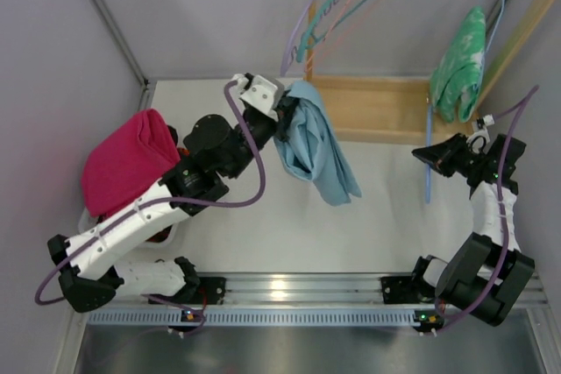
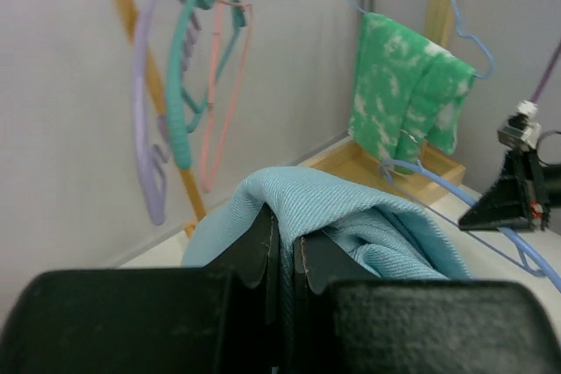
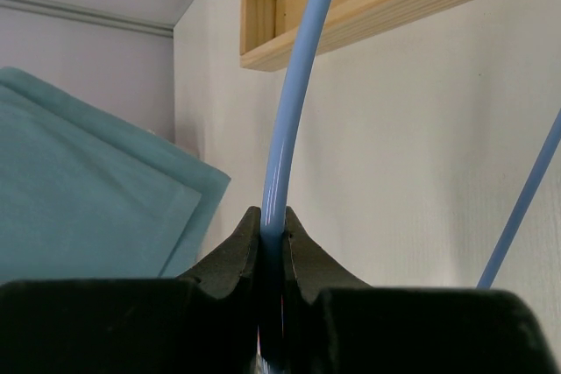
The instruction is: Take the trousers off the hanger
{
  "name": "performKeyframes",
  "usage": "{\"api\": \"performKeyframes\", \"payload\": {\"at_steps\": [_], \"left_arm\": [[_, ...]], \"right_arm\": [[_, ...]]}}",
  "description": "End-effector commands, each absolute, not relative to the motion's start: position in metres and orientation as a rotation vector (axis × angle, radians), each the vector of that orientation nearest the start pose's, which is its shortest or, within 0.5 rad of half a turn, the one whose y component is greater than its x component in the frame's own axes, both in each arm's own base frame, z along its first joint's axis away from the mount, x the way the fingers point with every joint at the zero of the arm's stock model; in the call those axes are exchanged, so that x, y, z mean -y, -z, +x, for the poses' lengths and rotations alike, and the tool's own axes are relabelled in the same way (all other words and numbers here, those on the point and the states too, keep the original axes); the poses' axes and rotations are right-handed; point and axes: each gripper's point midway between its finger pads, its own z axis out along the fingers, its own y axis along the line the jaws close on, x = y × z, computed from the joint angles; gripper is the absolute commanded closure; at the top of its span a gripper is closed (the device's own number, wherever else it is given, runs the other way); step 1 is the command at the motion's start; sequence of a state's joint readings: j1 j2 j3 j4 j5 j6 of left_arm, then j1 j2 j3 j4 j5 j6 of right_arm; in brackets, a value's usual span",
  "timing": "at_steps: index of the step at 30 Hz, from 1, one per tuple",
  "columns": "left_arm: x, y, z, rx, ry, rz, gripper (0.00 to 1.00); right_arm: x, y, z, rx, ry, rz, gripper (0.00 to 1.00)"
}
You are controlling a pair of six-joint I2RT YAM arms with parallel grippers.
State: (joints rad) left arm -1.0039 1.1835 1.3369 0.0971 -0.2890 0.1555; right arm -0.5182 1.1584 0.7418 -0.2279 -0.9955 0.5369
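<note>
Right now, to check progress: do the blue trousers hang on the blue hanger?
No, the trousers hang from the left gripper, apart from the hanger.

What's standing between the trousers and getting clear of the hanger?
Nothing visible. The left gripper is shut on the light blue trousers, which hang from it, apart from the blue hanger pinched in the right gripper.

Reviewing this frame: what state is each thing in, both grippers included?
left gripper: shut on the light blue trousers.
light blue trousers: off the hanger, dangling from that gripper.
right gripper: shut on the blue hanger.
blue hanger: bare, held apart from the trousers.
green trousers: hung on the rack.
empty hangers: hanging on the rack.
red cloth: piled at the left.
</note>
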Motion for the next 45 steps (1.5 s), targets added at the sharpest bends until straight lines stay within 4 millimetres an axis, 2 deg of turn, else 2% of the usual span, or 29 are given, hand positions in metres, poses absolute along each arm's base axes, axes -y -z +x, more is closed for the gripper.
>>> {"api": "performKeyframes", "payload": {"at_steps": [1, 2, 3, 5, 6, 8, 10, 12, 13, 15, 17, 18, 20, 21, 23, 24, 27, 28, 31, 36, 39, 41, 43, 45], "left_arm": [[0.214, -0.571, 0.259, -1.039, 0.584, 0.151, 1.0], [0.205, -0.57, 0.264, -1.048, 0.571, 0.123, 1.0], [0.185, -0.567, 0.273, -1.067, 0.521, 0.087, 1.0], [0.169, -0.563, 0.28, -1.092, 0.554, 0.01, 1.0], [0.151, -0.562, 0.287, -1.094, 0.521, -0.028, 1.0], [0.131, -0.564, 0.283, -1.08, 0.529, -0.073, 1.0], [0.102, -0.57, 0.285, -1.055, 0.487, -0.131, 1.0], [0.064, -0.583, 0.276, -1.0, 0.415, -0.198, 1.0], [0.054, -0.586, 0.272, -0.988, 0.4, -0.222, 1.0], [0.024, -0.59, 0.259, -0.966, 0.33, -0.274, 1.0], [0.004, -0.592, 0.243, -0.948, 0.295, -0.32, 1.0], [-0.013, -0.593, 0.237, -0.928, 0.238, -0.359, 1.0], [-0.031, -0.595, 0.221, -0.9, 0.19, -0.405, 1.0], [-0.048, -0.602, 0.199, -0.844, 0.125, -0.438, 1.0], [-0.062, -0.602, 0.181, -0.823, 0.05, -0.473, 1.0], [-0.072, -0.604, 0.161, -0.794, -0.013, -0.503, 1.0], [-0.084, -0.614, 0.123, -0.719, -0.147, -0.532, 1.0], [-0.084, -0.618, 0.103, -0.685, -0.194, -0.526, 1.0], [-0.088, -0.618, 0.07, -0.645, -0.335, -0.537, 1.0], [-0.107, -0.596, 0.052, -0.686, -0.525, -0.604, 1.0], [-0.115, -0.583, 0.058, -0.74, -0.593, -0.609, 1.0], [-0.12, -0.568, 0.071, -0.787, -0.61, -0.607, 1.0], [-0.128, -0.549, 0.091, -0.854, -0.627, -0.608, 1.0], [-0.132, -0.538, 0.11, -0.89, -0.626, -0.594, 1.0]], "right_arm": [[-0.001, -0.231, 0.316, -1.914, -1.023, 0.418, 1.0], [-0.002, -0.232, 0.316, -1.915, -1.024, 0.411, 1.0], [-0.002, -0.233, 0.316, -1.913, -1.023, 0.409, 1.0], [-0.002, -0.233, 0.318, -1.916, -1.023, 0.413, 1.0], [-0.002, -0.233, 0.319, -1.914, -1.023, 0.41, 1.0], [-0.002, -0.23, 0.321, -1.92, -1.037, 0.426, 1.0], [-0.002, -0.228, 0.323, -1.923, -1.04, 0.428, 1.0], [-0.003, -0.228, 0.325, -1.921, -1.037, 0.416, 1.0], [-0.003, -0.228, 0.326, -1.921, -1.041, 0.422, 1.0], [-0.004, -0.225, 0.329, -1.925, -1.066, 0.44, 1.0], [-0.005, -0.224, 0.332, -1.919, -1.072, 0.439, 1.0], [-0.005, -0.223, 0.333, -1.92, -1.075, 0.44, 1.0], [-0.005, -0.223, 0.336, -1.92, -1.083, 0.441, 1.0], [-0.005, -0.224, 0.336, -1.919, -1.082, 0.439, 1.0], [-0.007, -0.225, 0.337, -1.919, -1.086, 0.429, 1.0], [-0.007, -0.225, 0.337, -1.918, -1.089, 0.426, 1.0], [-0.008, -0.226, 0.338, -1.921, -1.095, 0.417, 1.0], [-0.008, -0.227, 0.339, -1.922, -1.097, 0.414, 1.0], [-0.009, -0.228, 0.34, -1.925, -1.103, 0.41, 1.0], [-0.013, -0.234, 0.342, -1.922, -1.11, 0.379, 1.0], [-0.015, -0.235, 0.342, -1.923, -1.111, 0.382, 1.0], [-0.017, -0.236, 0.34, -1.922, -1.112, 0.378, 1.0], [-0.019, -0.238, 0.338, -1.918, -1.108, 0.372, 1.0], [-0.021, -0.241, 0.335, -1.914, -1.106, 0.361, 1.0]]}}
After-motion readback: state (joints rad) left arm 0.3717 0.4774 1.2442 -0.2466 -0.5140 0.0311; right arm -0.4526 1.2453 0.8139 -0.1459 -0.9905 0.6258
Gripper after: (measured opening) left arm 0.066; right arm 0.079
